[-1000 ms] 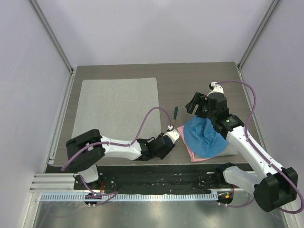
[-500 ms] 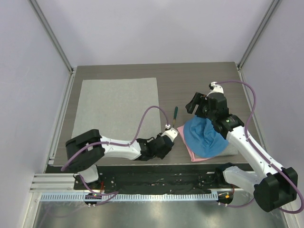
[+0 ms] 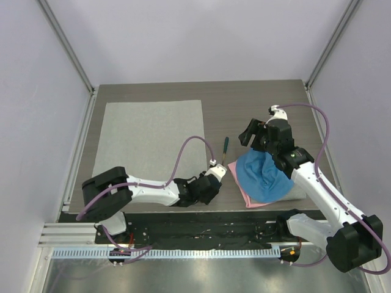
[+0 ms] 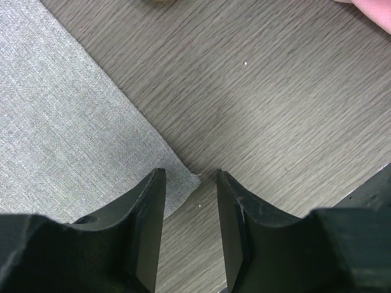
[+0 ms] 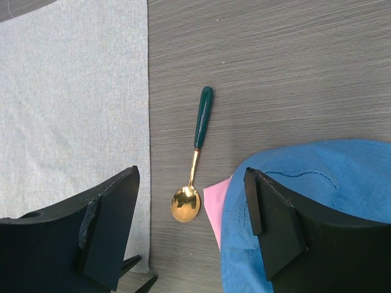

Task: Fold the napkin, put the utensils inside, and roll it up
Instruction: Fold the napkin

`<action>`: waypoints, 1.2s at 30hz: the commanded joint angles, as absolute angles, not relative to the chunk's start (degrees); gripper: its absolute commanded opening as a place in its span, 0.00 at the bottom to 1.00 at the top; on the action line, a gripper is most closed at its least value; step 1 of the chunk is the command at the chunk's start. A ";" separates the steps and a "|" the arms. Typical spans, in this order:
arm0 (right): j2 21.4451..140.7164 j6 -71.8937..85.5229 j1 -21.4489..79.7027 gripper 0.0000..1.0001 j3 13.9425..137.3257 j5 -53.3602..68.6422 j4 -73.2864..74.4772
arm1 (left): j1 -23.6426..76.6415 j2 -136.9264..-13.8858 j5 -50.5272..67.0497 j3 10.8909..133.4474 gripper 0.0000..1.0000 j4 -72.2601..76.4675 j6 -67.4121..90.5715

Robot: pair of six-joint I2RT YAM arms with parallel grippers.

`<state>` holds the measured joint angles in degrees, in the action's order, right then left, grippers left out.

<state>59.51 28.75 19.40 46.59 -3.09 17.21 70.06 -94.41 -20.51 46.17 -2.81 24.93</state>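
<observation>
The napkin [image 3: 149, 140] lies flat on the left of the table, a light grey cloth. Its near right corner [image 4: 186, 180] shows just below the gap of my left gripper [image 4: 189, 174], which is partly open and holds nothing. In the top view the left gripper [image 3: 206, 181] hangs low over that corner. The spoon [image 3: 225, 149], with a dark green handle [image 5: 203, 116] and a gold bowl [image 5: 186, 204], rests on bare wood between the napkin and the cloths. My right gripper [image 3: 249, 133] hovers wide open above the spoon, touching nothing.
A blue cloth [image 3: 263, 177] lies crumpled on a pink cloth [image 3: 241, 186] at the near right, under the right arm. The pink cloth's corner [image 5: 215, 201] sits close to the spoon's bowl. Metal frame posts stand at the table's back corners.
My left gripper has shifted slightly left, over the napkin's near right corner. The right arm, spoon and cloths have not moved.
</observation>
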 commanded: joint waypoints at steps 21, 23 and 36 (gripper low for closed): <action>59.85 26.63 19.42 0.78 48.25 -4.48 16.52 | 47.39 -78.67 -10.55 45.52 0.00 -7.64 24.44; 60.90 26.54 19.51 0.78 48.69 -4.83 16.44 | 44.14 -76.73 -8.98 45.70 0.00 -7.65 23.65; 70.21 26.10 19.51 0.78 51.06 -2.46 12.31 | 17.24 -87.61 -7.91 53.33 0.00 -5.98 19.78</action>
